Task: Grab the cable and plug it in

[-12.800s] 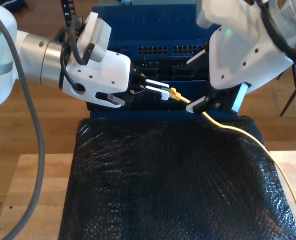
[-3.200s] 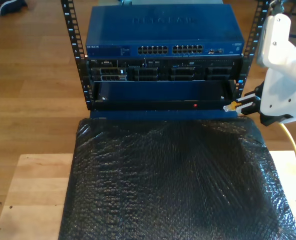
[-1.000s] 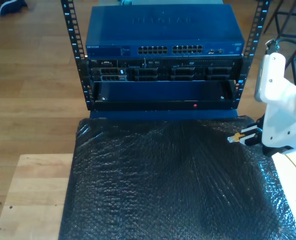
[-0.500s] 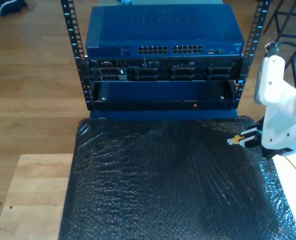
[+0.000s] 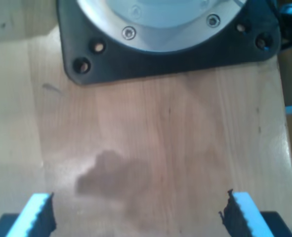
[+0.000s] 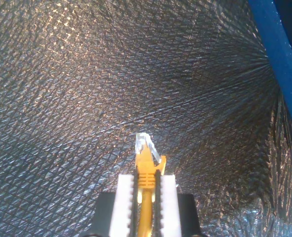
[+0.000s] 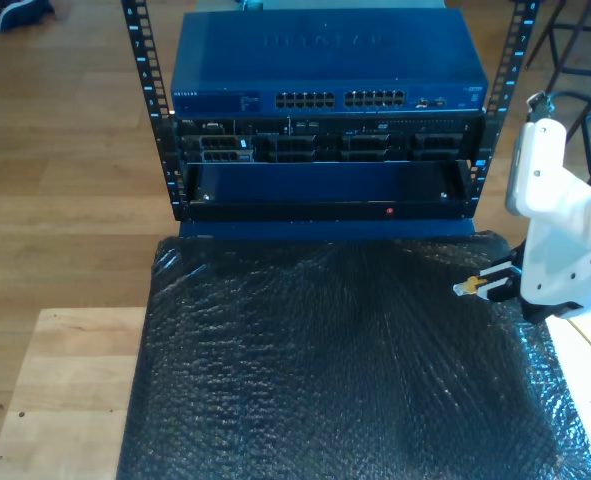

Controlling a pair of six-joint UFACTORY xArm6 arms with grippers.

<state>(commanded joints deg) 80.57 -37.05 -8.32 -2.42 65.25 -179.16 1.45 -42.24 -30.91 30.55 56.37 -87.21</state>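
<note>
- My second gripper (image 7: 490, 282) is cut off by the exterior view's right edge; most of its arm is out of the picture.
- The cable (image 6: 146, 170) vanishes between the white pads (image 6: 123, 200), so its run behind them is hidden.
- The plug's clear tip (image 7: 460, 290) is too small in the exterior view to make out.
- My first gripper (image 5: 136, 215) shows just its two pad tips; the rest is cut off.
- The black base plate (image 5: 111, 59) is cropped and blurred.
- The ports on the blue switch (image 7: 325, 60) are too small to count.

The second gripper (image 6: 147, 197) pinches the cable (image 6: 146, 173) just behind its clear plug. It hangs over a black bubble-wrap mat (image 6: 76, 89), a blue edge (image 6: 279, 49) beside.
</note>
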